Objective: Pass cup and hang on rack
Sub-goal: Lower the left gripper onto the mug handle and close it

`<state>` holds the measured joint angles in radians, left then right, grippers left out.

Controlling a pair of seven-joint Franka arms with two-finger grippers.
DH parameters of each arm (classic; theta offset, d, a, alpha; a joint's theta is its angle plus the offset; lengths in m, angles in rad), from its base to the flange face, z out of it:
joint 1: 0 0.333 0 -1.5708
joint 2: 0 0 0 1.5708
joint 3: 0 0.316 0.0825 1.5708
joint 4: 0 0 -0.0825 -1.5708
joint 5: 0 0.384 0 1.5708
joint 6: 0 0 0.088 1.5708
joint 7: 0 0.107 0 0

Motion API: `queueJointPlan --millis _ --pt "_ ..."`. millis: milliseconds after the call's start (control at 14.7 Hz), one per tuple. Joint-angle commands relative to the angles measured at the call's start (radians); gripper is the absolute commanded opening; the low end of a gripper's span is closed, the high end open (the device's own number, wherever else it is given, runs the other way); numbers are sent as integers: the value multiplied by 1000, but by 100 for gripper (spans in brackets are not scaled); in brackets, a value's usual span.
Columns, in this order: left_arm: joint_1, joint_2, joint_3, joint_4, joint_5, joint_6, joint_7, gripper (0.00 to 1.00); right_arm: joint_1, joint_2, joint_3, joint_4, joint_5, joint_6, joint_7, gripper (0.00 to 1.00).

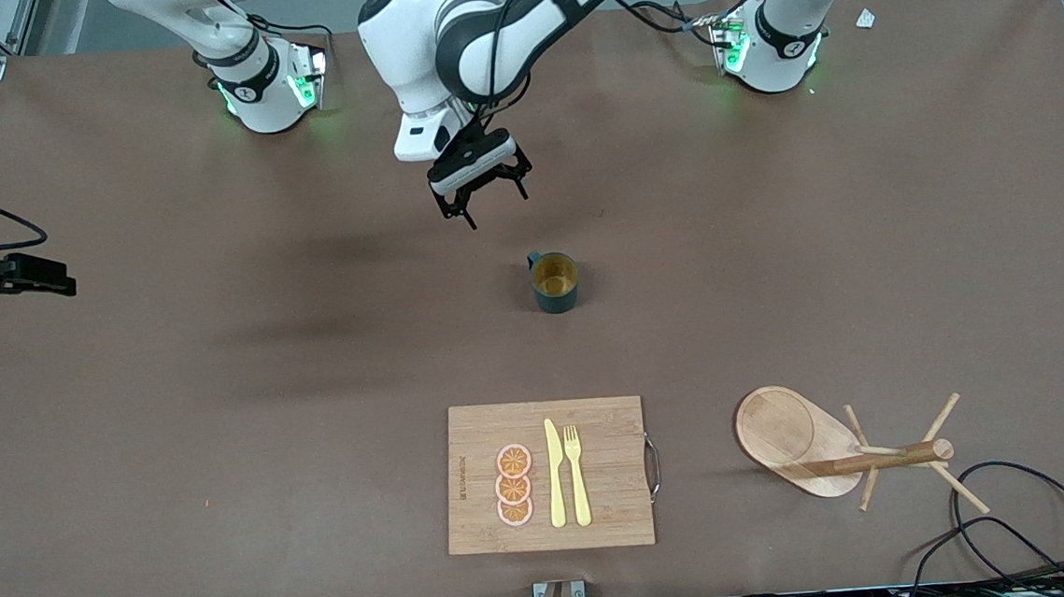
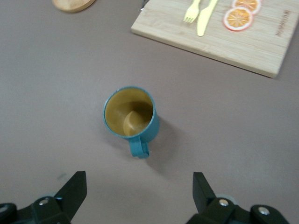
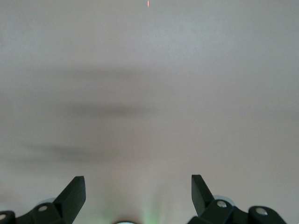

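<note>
Left tool (image 1: 482, 192) hangs wide open, empty, over bare brown counter (image 1: 221, 404) near small dark teal-green mug (image 1: 554, 282), upright mid-counter, nothing inside. Left wrist view shows its handle toward the tool. Right tool (image 3: 138, 193) shows in its wrist view and at left edge of front view: wide open, empty, waiting. Light wooden mug tree (image 1: 842, 450) stands upright beside rectangular wooden cutting board (image 1: 610, 471).

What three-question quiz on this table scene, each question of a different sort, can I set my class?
1. True or false: the cup hangs on the rack.
2. Which open gripper hovers over the table close by the cup? A) left gripper B) right gripper
3. Fill in: the knife and fork lie on the ____.
Key: 1 false, it stands on the table; 2 A; 3 cutting board.
</note>
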<state>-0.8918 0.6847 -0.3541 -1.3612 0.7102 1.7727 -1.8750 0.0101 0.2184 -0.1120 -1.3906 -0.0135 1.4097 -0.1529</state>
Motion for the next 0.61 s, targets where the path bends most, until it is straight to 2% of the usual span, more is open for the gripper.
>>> queueJointPlan --millis 0,205,546 --pt "-22 56 10 31 75 1 -125 100 -21 -10 9 -7 21 -24 -7 100" --pt "-22 104 9 30 156 -4 -249 99 -9 -72 12 -63 21 0 -2 100" --pt "-27 157 26 27 225 -7 -360 91 -6 -154 15 -102 21 2 74 100"
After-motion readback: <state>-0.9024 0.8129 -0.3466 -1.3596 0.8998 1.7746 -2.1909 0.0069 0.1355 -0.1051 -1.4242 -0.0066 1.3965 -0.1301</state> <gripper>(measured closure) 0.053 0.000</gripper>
